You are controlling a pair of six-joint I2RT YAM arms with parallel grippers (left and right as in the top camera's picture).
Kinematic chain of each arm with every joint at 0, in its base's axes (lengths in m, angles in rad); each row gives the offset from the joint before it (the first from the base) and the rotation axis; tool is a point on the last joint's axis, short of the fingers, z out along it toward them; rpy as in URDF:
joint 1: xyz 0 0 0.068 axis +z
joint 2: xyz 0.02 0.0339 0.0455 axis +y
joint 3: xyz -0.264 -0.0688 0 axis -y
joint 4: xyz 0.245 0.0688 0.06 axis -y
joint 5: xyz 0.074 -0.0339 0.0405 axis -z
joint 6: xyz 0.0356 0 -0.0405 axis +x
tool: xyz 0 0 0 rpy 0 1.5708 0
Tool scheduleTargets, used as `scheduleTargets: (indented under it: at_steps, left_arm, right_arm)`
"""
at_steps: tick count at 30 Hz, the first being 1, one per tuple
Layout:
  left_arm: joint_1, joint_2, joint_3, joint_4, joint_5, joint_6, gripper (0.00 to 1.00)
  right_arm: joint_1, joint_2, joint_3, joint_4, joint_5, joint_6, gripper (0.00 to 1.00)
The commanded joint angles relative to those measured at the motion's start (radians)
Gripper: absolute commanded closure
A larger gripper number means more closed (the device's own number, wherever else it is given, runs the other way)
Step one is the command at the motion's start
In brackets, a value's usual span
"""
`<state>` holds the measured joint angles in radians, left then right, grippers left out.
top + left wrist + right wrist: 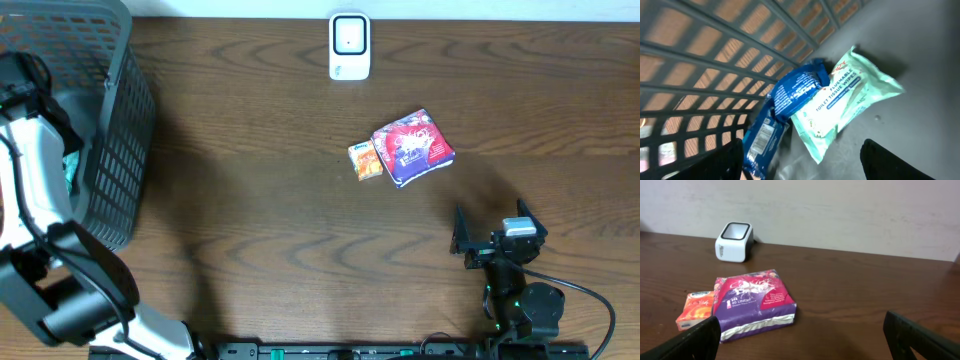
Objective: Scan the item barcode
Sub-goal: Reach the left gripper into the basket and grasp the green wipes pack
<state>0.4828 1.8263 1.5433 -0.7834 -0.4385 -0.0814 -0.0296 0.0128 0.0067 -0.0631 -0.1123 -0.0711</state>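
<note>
Wipes (845,100) lie on the basket (120,150) floor, touching a blue packet (785,115), and would best be pinched across the narrow side by the left hand (805,160), spread apart above them, then carried to the scanner (349,45); the right hand (805,337) is held wide apart.

I see my left arm (35,190) as a white link between bulky black joints. My right arm (522,305) is black, with a grey block (519,228), small green lights (490,293) and a looping black cable (600,300). The left claw (810,167) and right claw (805,345) have matte black fingers (690,340).
</note>
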Motion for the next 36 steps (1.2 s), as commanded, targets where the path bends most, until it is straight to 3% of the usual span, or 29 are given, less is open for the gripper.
scheduleTargets:
  at_steps: [1,7,12,24,28,30,33,36]
  left_arm:
    - [0.003,0.075,-0.003,0.0,-0.04,-0.002,0.25]
    - [0.003,0.203,-0.003,0.016,-0.033,0.0,0.25]
    - [0.003,0.275,-0.003,0.063,0.121,0.124,0.25]
    - [0.045,0.304,-0.003,0.156,0.132,0.13,0.25]
    - [0.083,0.308,-0.012,0.156,0.197,0.13,0.3]
    - [0.102,0.308,-0.028,0.158,0.271,0.13,0.38]
    - [0.113,0.308,-0.036,0.156,0.297,0.129,0.71]
    - [0.113,0.3,-0.036,0.151,0.297,0.125,0.92]
  right_arm:
    - [-0.003,-0.004,0.0,-0.004,-0.005,-0.013,0.01]
    - [-0.003,-0.004,0.0,-0.004,-0.005,-0.013,0.01]
    - [-0.003,-0.004,0.0,-0.004,-0.005,-0.013,0.01]
    - [-0.003,-0.004,0.0,-0.004,-0.005,-0.013,0.01]
    - [-0.003,-0.004,0.0,-0.004,-0.005,-0.013,0.01]
    - [-0.003,-0.004,0.0,-0.004,-0.005,-0.013,0.01]
    - [-0.003,-0.004,0.0,-0.004,-0.005,-0.013,0.01]
    - [-0.003,-0.004,0.0,-0.004,-0.005,-0.013,0.01]
